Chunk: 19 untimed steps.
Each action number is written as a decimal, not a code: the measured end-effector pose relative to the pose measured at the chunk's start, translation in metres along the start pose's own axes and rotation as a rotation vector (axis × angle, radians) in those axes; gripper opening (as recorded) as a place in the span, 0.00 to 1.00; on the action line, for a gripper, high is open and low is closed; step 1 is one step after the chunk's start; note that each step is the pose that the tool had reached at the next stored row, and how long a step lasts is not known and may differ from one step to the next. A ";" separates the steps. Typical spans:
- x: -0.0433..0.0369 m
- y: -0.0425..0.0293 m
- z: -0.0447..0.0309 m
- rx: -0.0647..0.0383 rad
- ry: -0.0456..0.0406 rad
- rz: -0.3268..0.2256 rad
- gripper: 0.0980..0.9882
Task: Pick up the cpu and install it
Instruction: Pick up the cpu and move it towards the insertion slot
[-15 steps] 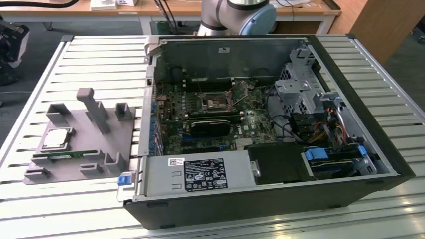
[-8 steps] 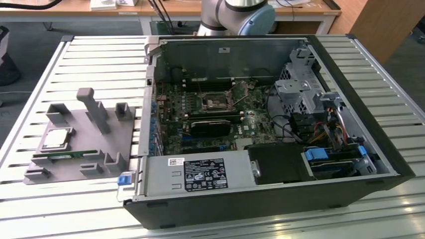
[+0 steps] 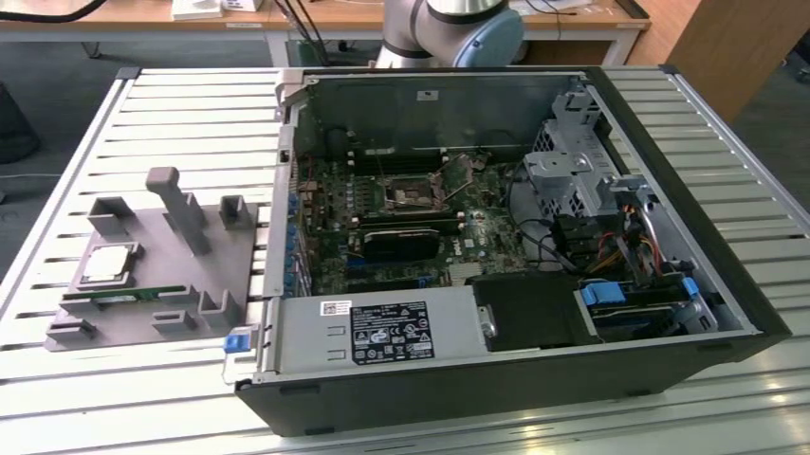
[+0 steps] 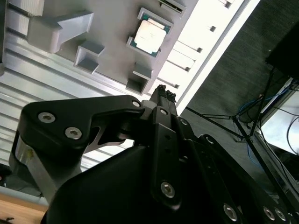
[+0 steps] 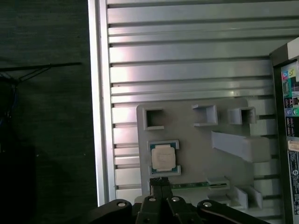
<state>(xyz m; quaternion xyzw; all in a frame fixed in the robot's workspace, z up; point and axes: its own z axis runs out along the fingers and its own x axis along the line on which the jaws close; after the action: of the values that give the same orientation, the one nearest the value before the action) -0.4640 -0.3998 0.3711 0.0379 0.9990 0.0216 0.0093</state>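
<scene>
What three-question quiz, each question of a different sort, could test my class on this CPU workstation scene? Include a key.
1. True or false: the cpu lies in the grey holder block.
2. The pincer is: A open; B shut on the cpu; C shut, holding nothing.
3. Fill in: the computer case sits toward the exterior view's ____ of the grey holder block.
Key: 1 true; 2 C; 3 right.

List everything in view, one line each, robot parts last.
cpu: one, silver-grey, lying in the holder block.
holder block: one, grey, at the exterior view's left.
memory stick: one, green, in the holder beside the cpu.
computer case: one, black, open, at the exterior view's right.
motherboard: one, green, inside the case.
table: one, silver, slatted, under everything.
arm: one, grey and blue, beyond the case.
gripper: one, black, shut, empty, pointed toward the holder.
</scene>
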 end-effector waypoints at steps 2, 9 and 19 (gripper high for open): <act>0.0000 -0.0007 0.0027 0.001 0.0066 0.000 0.01; 0.0003 -0.0013 0.0122 0.007 0.0080 0.000 0.01; 0.0013 -0.0020 0.0220 0.007 0.0081 0.000 0.07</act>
<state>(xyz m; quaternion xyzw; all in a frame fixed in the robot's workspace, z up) -0.4649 -0.4007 0.3490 0.0380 0.9991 0.0182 0.0051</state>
